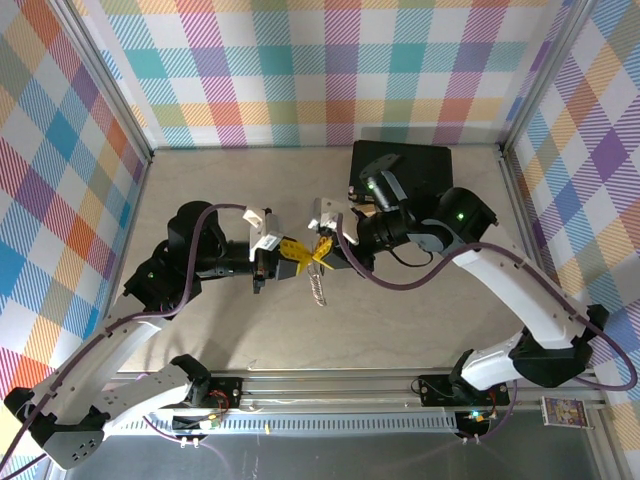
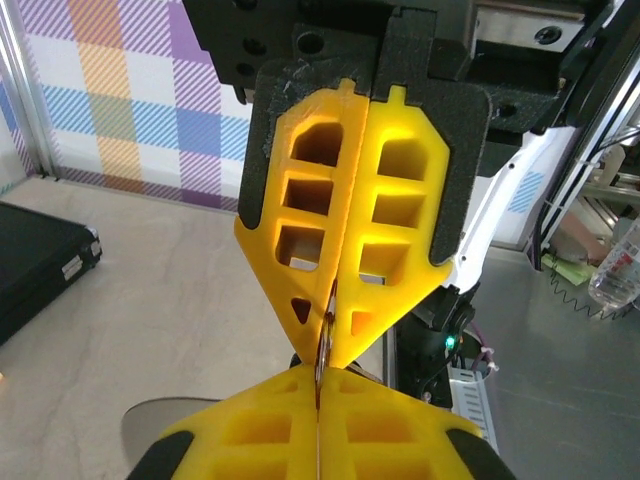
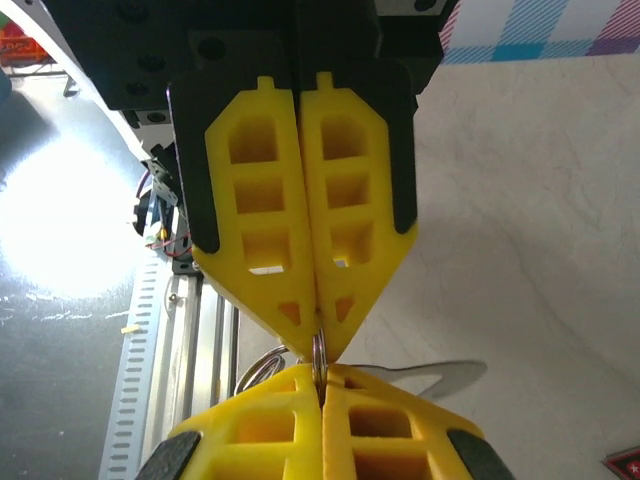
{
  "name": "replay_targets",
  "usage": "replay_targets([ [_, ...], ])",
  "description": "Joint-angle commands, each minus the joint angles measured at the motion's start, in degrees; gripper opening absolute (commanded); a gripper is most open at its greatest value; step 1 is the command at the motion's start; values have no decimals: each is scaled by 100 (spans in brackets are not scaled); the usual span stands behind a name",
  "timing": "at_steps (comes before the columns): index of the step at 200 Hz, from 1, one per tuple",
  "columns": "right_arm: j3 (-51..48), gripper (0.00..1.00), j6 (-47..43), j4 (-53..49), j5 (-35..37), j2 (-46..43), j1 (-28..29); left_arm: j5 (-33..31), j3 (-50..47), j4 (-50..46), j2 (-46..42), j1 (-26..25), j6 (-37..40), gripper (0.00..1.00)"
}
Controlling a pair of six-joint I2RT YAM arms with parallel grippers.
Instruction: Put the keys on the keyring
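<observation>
My two grippers meet tip to tip above the middle of the table. The left gripper (image 1: pixel 293 258) (image 2: pixel 318 405) is shut. The right gripper (image 1: pixel 322 243) (image 3: pixel 322 400) is shut too. A thin silver ring of the keyring (image 3: pixel 319 350) stands edge-on between both pairs of yellow fingertips, pinched by each. It appears as a dark sliver (image 2: pixel 323 345) in the left wrist view. The keyring's silver loop and chain (image 1: pixel 318 287) hang below the tips, and part of the loop (image 3: pixel 258 368) curves out to the left. The tiny black-headed key is hidden.
A large black case (image 1: pixel 405 172) (image 2: pixel 40 258) lies at the back right, behind the right arm. A red-and-black tag (image 3: pixel 626 466) lies on the table near the right gripper. Plaid walls enclose three sides, and an aluminium rail (image 1: pixel 330 382) runs along the near edge.
</observation>
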Motion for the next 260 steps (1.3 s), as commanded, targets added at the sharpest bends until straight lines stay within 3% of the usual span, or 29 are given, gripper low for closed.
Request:
replay_targets([
  [1, 241, 0, -299, -317, 40, 98, 100, -32, 191, -179, 23, -75, 164, 10],
  [22, 240, 0, -314, -342, 9, 116, 119, -6, 192, -116, 59, -82, 112, 7],
  [39, 234, 0, -282, -313, 24, 101, 128, 73, 162, 90, 62, -95, -3, 0],
  [70, 52, 0, -34, 24, 26, -123, 128, 198, 26, 717, -48, -101, -330, 0],
  [101, -346, 12, 343, 632, -77, -498, 128, 473, -16, 1257, -199, -103, -730, 0],
  [181, -581, 10, 661, 1332, -241, -867, 128, 856, -295, 2584, -183, -120, -1541, 0],
  [201, -640, 4, 683, 1406, -190, -888, 128, 825, -446, 2789, -193, -153, -1672, 0],
  [209, -640, 0, 675, 1403, -140, -878, 128, 804, -474, 2795, -197, -162, -1683, 0],
  [239, -491, 0, 506, 1129, 149, -804, 126, 333, -403, 1957, -297, -161, -1068, 0],
  [260, -219, 0, 233, 615, 378, -619, 128, -109, -177, 963, -274, -160, -381, 18],
])
